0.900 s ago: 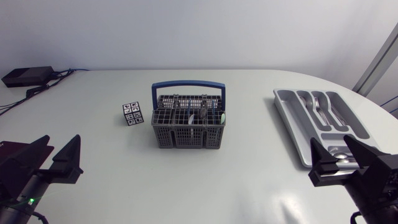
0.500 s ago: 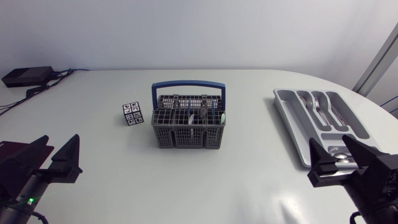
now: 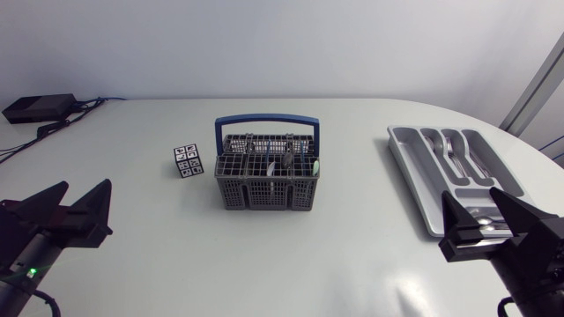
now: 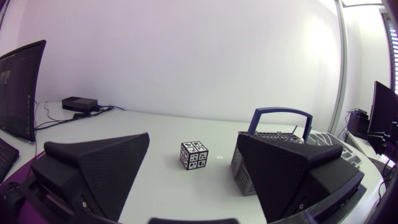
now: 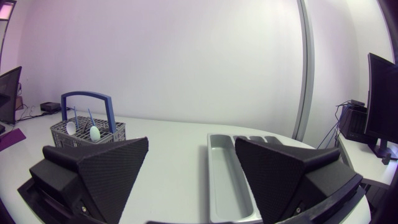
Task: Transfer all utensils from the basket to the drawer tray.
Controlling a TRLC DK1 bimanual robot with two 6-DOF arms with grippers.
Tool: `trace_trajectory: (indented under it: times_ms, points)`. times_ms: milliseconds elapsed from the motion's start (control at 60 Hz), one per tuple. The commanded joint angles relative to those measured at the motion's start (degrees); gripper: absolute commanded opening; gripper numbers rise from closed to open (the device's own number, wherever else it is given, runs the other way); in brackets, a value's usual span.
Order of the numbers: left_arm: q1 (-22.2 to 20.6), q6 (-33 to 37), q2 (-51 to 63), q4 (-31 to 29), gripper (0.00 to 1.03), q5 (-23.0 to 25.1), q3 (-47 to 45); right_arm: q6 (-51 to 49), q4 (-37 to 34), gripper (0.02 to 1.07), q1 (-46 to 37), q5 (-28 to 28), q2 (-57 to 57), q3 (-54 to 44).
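At the near left of the table (image 3: 352,255), left gripper (image 3: 85,187): wide open, its two black wedge fingers spread with nothing between them, well up over bare tabletop.
Right gripper (image 3: 468,199): likewise spread and holding nothing, at the near right, by the near end of the drawer tray, which runs ahead of it between its fingers in the right wrist view.
Drawer tray (image 3: 405,164): grey, lying lengthwise along the table's right side. Metal cutlery (image 3: 456,150) lies in its far compartments, and more metal in the near one is partly hidden by the right gripper.
Basket (image 3: 264,187): grey mesh with an upright blue handle (image 3: 267,119), mid-table, well apart from both grippers and the tray.
Utensils (image 5: 93,132): a few stand upright in the basket's compartments, among them one white head and one pale green.
Marker cube (image 3: 187,161): black-and-white patterned, near the basket's left side, not touching it.
Black box (image 3: 39,107): at the far left corner, with cables beside it.
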Motion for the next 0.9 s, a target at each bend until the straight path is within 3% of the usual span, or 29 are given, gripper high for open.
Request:
trace_trajectory:
  times_ms: [0,200,400,467,633,883]
  points:
    - [-0.7,-1.7,3.3,0.2,0.99,-0.3,3.5,0.1,2.3,1.02,0.4,0.3,2.7,2.0]
    - [-4.0,-2.7,16.6,-1.1,0.96,-1.9,11.4,0.9,5.9,1.02,0.4,0.5,16.8,7.4]
    - [-16.2,-0.9,32.8,-10.4,0.96,-13.1,22.8,3.4,5.4,1.02,1.3,0.6,26.4,12.1]
    - [-18.9,1.2,38.4,-15.0,0.96,-13.8,27.3,3.6,4.7,1.02,1.9,1.3,28.2,13.4]
    - [-23.1,11.1,49.8,-20.4,0.97,-13.9,36.0,3.7,-0.6,1.02,3.7,3.6,33.8,17.5]
    - [-29.9,11.2,60.7,-25.9,0.96,-13.9,46.2,2.4,-14.3,1.02,4.6,4.2,46.5,27.7]
